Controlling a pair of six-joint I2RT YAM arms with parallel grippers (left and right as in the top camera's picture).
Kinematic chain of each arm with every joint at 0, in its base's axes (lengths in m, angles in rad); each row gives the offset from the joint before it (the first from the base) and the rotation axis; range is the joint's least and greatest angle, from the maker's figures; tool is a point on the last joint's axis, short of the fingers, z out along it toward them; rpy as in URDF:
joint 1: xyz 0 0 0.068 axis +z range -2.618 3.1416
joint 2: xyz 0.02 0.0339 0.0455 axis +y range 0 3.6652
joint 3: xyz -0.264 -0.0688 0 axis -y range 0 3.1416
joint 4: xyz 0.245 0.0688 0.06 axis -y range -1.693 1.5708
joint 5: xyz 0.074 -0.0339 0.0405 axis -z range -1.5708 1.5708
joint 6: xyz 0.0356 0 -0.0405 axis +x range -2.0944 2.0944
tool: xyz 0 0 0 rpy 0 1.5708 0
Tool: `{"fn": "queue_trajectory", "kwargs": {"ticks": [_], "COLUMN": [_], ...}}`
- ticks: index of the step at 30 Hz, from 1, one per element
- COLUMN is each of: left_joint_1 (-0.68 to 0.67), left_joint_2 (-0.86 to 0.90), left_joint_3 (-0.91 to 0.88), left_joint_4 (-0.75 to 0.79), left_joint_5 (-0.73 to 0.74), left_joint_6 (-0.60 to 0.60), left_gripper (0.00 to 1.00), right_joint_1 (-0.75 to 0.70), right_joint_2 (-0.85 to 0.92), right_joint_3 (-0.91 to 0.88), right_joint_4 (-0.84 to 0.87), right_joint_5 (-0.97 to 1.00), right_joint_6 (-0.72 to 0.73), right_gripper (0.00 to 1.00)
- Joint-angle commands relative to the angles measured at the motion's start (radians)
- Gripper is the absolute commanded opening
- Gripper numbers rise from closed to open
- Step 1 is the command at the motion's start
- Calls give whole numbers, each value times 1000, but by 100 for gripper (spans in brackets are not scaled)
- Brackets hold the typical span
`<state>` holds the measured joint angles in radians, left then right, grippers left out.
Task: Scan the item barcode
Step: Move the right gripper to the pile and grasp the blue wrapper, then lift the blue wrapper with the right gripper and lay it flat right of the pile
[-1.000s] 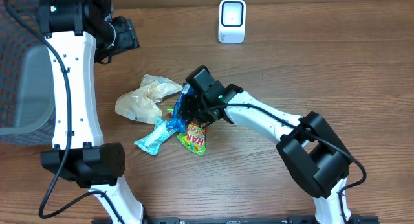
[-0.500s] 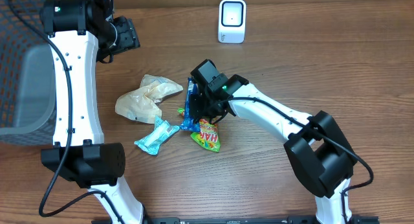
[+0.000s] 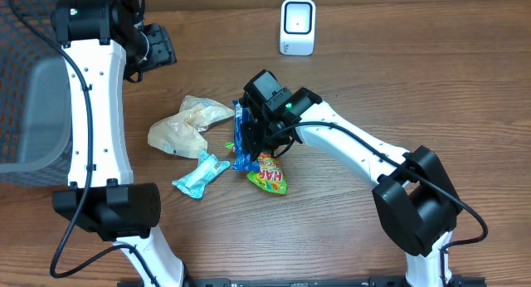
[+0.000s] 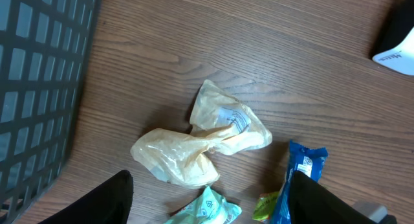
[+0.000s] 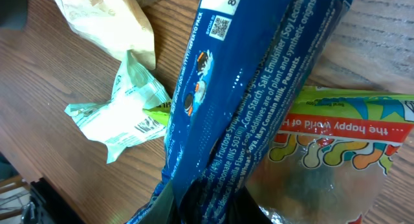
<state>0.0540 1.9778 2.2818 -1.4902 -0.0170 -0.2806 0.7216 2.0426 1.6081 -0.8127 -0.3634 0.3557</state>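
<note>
Clamped on one end of the long glossy blue plastic snack packet point(image 5: 259, 88) at the centre of the bench point(image 3: 431, 80), the right end effector point(image 5: 206, 199) may let the slick film twist or slip, swinging its barcode away from the white boxy scanner point(image 3: 297, 26) at twelve o'clock.

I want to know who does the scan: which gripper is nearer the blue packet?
Right. The right gripper has its fingers shut on the blue packet. The left gripper hangs open well apart from it, near the mesh basket.
</note>
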Motion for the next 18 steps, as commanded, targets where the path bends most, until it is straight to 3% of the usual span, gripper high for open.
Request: {"fn": "queue_trajectory", "kwargs": {"ticks": [1,7,13,18], "left_joint_1": [-2,-2,-2,-2], "left_joint_2": [-3,-3,-3,-3], "left_joint_3": [-9,-9,-9,-9], "left_joint_4": [0,3,4,3], "left_joint_5": [-16,-16,-16,-16], "left_joint_6": [19,19,14,11], "left_gripper": [68,68,73,100], "right_joint_1": [2,50,77,78], "right_joint_2": [-65,14,30,45], "right_joint_3": [45,29,29,27], "right_joint_4": [8,58,85,85], "right_joint_5": [-16,83,140,171], "right_joint_6": [18,143,143,164], "right_gripper": [8,5,9,9]}}
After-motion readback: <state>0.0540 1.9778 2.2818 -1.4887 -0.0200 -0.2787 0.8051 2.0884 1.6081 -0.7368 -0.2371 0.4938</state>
